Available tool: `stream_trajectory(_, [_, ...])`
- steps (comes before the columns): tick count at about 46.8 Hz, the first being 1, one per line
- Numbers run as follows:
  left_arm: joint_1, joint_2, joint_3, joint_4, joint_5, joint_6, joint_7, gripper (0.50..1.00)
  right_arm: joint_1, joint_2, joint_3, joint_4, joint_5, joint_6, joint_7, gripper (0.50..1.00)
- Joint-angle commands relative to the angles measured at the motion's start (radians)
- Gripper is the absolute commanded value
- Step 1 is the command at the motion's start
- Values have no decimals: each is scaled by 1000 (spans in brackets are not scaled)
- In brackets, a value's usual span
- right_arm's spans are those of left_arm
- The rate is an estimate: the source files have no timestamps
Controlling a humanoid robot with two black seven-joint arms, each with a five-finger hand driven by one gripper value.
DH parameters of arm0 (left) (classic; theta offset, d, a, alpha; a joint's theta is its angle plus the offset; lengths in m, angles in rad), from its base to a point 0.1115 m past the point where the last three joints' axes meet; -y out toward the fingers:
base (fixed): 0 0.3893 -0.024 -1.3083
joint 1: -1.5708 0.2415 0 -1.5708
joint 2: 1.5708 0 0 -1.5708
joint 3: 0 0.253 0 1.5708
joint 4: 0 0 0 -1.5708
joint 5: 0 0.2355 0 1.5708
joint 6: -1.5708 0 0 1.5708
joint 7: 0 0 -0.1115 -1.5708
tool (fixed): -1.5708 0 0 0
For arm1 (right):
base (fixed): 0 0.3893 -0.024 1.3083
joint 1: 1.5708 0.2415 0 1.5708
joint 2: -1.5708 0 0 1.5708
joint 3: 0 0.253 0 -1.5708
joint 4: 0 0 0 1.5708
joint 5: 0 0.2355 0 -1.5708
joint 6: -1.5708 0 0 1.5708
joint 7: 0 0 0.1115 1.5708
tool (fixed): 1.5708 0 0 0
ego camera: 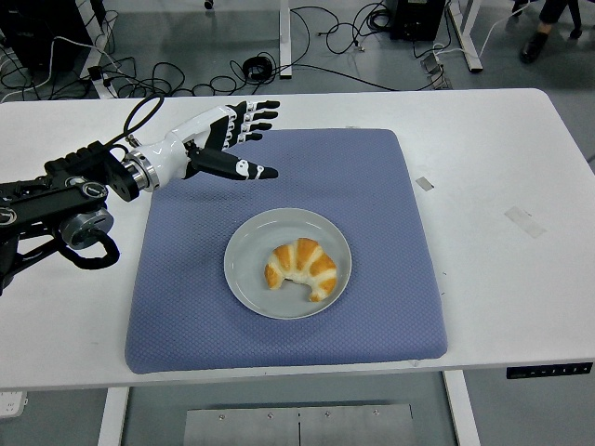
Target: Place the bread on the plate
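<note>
1. The bread (300,268), a croissant, is lying on the grey plate (247,243), a little right of the plate's middle. Its curved long axis is running from left-near to right-near, with the horns pointing toward the near edge. The plate is sitting on the blue mat (372,177), which is covering the middle of the white tabletop (521,167).

2. The left hand (218,141) is hovering over the far-left corner of the mat, well apart from the plate. The bread is lying to the near right of it.

3. The fingers (256,113) are extending straight and slightly fanned, pointing right; the thumb (244,170) is sticking out separately toward the plate. They are holding nothing.

4. Judgement: with the bread resting inside the plate rim and the hand empty and clear of it, the placing looks done. Any coming move would turn on the hand staying far-left of the plate, so that a retreat toward the left edge is not crossing the bread.

5. The left arm is the only arm near the work; the right arm is not showing anywhere.

6. The hand is hanging well above the mat, not touching it. The underside of the bread and the plate beneath it are hidden. The left arm is cut off at the left edge.
</note>
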Motion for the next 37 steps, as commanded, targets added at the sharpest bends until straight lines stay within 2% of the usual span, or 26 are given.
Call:
stream_trajectory(1, [-1, -1, -1, 27, -22, 0, 0, 958, 1, 0, 0, 0, 0, 0, 0, 1000])
stream_trajectory(16, [8, -6, -95, 175, -109, -2, 2, 958, 0, 0, 0, 0, 0, 0, 0, 1000])
stream_trajectory(27, [36, -57, -214, 296, -111, -28, 9, 958, 0, 0, 0, 0, 0, 0, 0, 1000])
stream_trajectory(37, [45, -87, -240, 373, -113, -49, 9, 958, 0, 0, 0, 0, 0, 0, 0, 1000])
